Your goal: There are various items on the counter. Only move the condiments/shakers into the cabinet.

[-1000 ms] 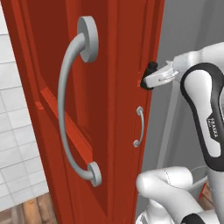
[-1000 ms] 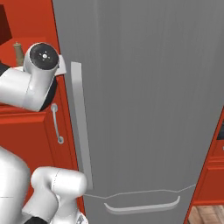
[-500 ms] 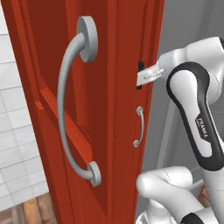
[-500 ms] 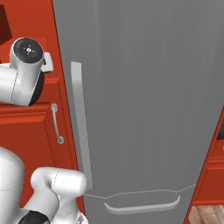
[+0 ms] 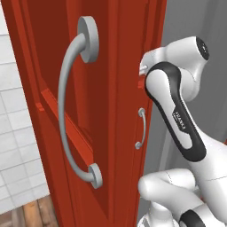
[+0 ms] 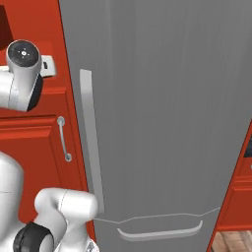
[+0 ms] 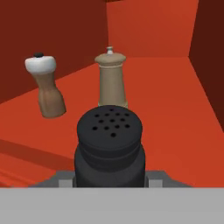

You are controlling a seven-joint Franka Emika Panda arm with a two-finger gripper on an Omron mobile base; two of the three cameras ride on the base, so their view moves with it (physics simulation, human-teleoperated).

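In the hand view my gripper (image 7: 109, 176) is shut on a dark squat shaker (image 7: 110, 144) with a perforated top, held low over the red shelf (image 7: 175, 113) inside the cabinet. Just beyond it the tan mill-shaped shaker (image 7: 111, 78) stands upright. To its left is the brown shaker with a white ball top (image 7: 45, 85), tilted a little. The cabinet door (image 5: 102, 111) stands open with its curved grey handle (image 5: 71, 106) facing the left base view, and my arm (image 5: 173, 102) reaches past the door's edge.
A tall grey fridge (image 6: 162, 108) with a long vertical handle (image 6: 91, 133) stands right of the cabinet. A lower red door carries a small grey handle (image 6: 63, 139). The cabinet's side walls (image 7: 52, 39) close in on both sides of the shelf. White wall tiles (image 5: 13, 133) lie left.
The arm has pushed further in behind the door's edge, and the hand has slipped from sight in the left base view. The grip has not changed.
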